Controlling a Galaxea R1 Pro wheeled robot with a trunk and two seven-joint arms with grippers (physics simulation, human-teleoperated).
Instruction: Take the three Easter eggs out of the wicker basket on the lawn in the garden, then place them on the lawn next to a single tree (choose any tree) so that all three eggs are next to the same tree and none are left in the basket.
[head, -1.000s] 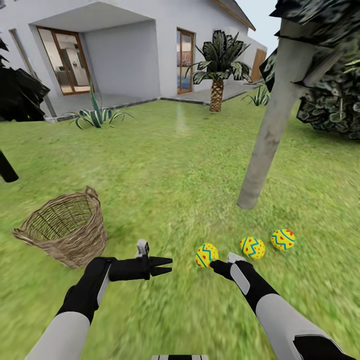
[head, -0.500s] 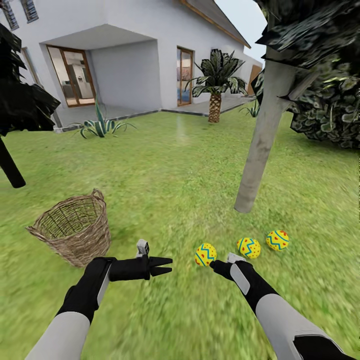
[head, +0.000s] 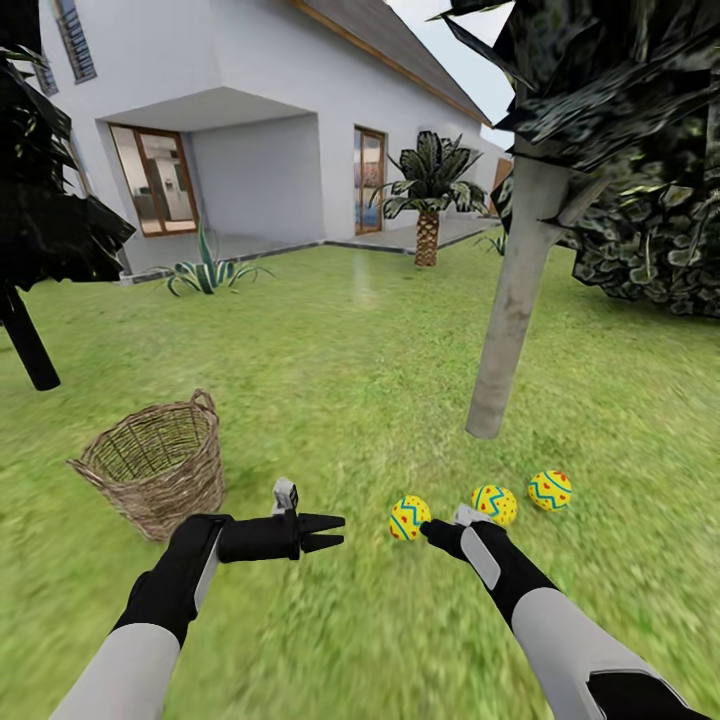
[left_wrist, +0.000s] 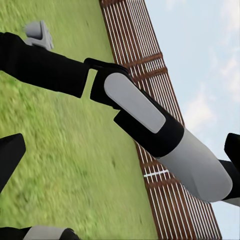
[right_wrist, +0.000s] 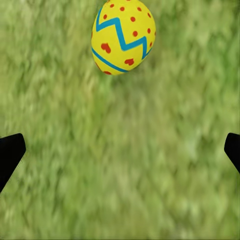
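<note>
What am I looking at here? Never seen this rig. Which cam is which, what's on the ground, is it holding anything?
It's a simulator render of a wheeled robot with two arms. The big picture is from its head camera, looking down over both arms; the other two are from cameras near each wrist.

On the lawn lie three Easter eggs in a row, near the base of a tree with a pale trunk. To the left stands a wicker basket, and no egg shows in the part of its inside that can be seen.

The right gripper is beside the nearest egg; its jaws are open, with grass between them. The left gripper hangs over the grass with open jaws and holds nothing.
</note>
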